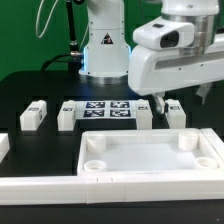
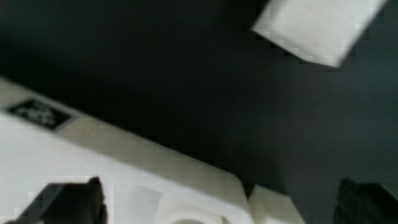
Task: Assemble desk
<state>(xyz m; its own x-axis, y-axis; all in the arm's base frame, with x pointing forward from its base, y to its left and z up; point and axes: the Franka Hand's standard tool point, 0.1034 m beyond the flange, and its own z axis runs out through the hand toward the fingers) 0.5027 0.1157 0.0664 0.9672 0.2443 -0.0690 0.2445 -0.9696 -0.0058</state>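
The white rimmed tabletop lies at the front, with round sockets in its corners. Several white tagged legs stand in a row behind it: two at the exterior view's left and two at the right. My gripper hangs open and empty near the rightmost leg and touches nothing. In the wrist view the gripper is spread wide near a white tagged leg. A white leg lies apart on the black table.
The marker board lies between the two pairs of legs. The robot base stands behind it. Long white border bars run along the front. Another white piece sits at the exterior view's left edge.
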